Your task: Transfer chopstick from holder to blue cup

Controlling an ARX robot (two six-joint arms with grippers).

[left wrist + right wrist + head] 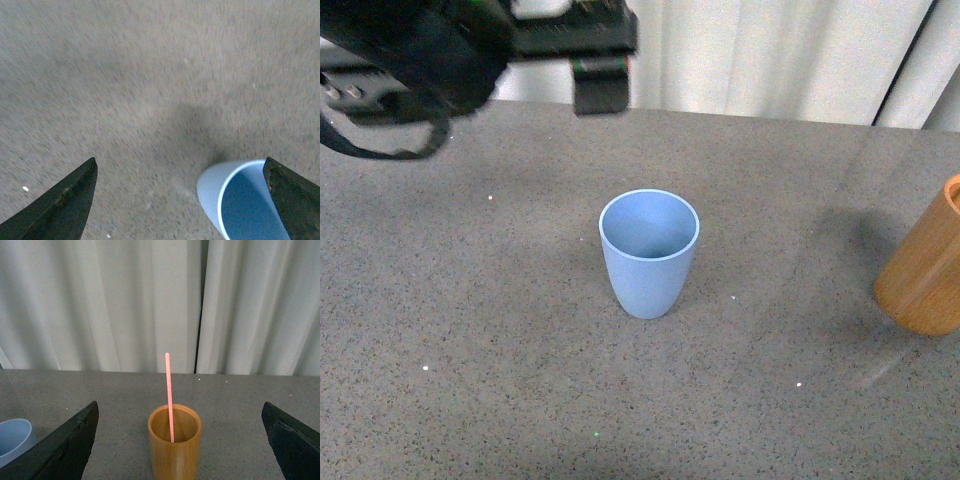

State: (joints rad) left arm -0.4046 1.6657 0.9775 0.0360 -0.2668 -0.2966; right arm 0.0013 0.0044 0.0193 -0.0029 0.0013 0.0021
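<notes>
**A:** The right tool (180, 405): how wide is it, and has it got anything?

**B:** It is spread wide and empty. Its two dark fingers (60, 445) show at either edge of its own wrist view. There is only air between them, and they touch nothing.

**A:** So where is the chopstick?

**B:** The pink chopstick (169, 395) stands nearly upright in the wooden holder (175, 445). The holder is straight ahead of that tool, roughly centred between the fingers but apart from them. A good length of the chopstick rises above the rim.

**A:** And the left tool?

**B:** The left tool (180, 160) is spread wide too and holds nothing. It hangs over the tabletop (125, 75). The blue cup (240, 200) is below it, close by one finger and, as far as I can tell, not touching it.

**A:** Is there anything in the blue cup?

**B:** In the front view the blue cup (648, 255) is upright and looks empty. It stands well apart from the holder (925, 275).

**A:** How far along would you say the job is?

**B:** At the very start, I'd judge. Nothing is gripped and nothing has been delivered, so every step is left. The right tool, being the one facing the holder, would have to reach the chopstick and close on the part above the rim. Then it would lift the chopstick clear, carry it across to the blue cup and let go.
</notes>
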